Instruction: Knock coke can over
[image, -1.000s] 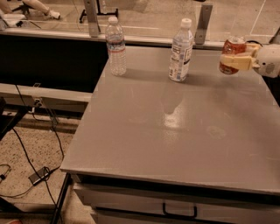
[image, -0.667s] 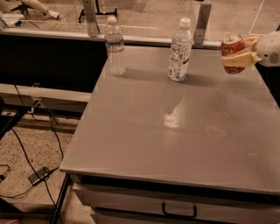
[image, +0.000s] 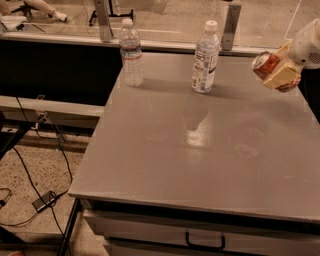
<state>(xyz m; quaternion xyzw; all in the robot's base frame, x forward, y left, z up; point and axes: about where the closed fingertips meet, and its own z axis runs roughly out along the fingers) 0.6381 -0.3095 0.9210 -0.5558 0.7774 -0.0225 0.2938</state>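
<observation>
The coke can (image: 265, 64), red-orange with a silver top, is held tilted in the air above the right side of the grey table (image: 200, 150). My gripper (image: 280, 74) comes in from the right edge of the view. Its pale yellow fingers (image: 283, 78) are closed around the can's body, and the can's top points up and to the left. The can's lower end sticks out below the fingers.
Two clear plastic water bottles with white caps stand upright at the back of the table, one at the left (image: 131, 53) and one near the middle (image: 205, 58). A glass barrier with metal posts (image: 231, 25) runs behind the table. Cables (image: 45, 165) lie on the floor at the left.
The gripper has lifted the can a little and tilted it further, so its top now leans to the upper left. The bottles have not moved.
</observation>
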